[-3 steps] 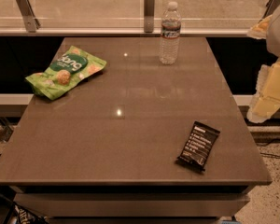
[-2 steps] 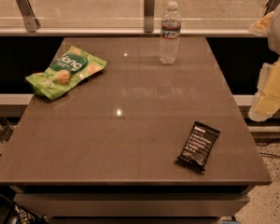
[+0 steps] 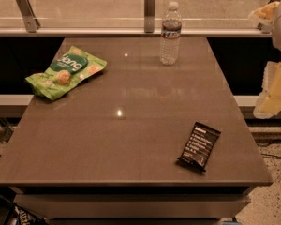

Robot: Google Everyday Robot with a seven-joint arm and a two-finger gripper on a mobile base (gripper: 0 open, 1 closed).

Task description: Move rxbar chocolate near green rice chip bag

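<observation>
The rxbar chocolate (image 3: pixel 199 146), a small flat black wrapper with white text, lies on the brown table (image 3: pixel 131 139) near its front right corner. The green rice chip bag (image 3: pixel 65 71), a light-green pouch with a dark green oval logo, lies at the table's far left edge. My gripper (image 3: pixel 273 95) shows as a pale shape at the frame's right edge, beyond the table's right side and apart from both objects. It is up and to the right of the bar and holds nothing that I can see.
A clear water bottle (image 3: pixel 170 33) stands upright at the table's far edge, right of centre. A glass rail with metal posts (image 3: pixel 150 3) runs behind the table. More of the pale arm (image 3: pixel 276 13) shows at the top right.
</observation>
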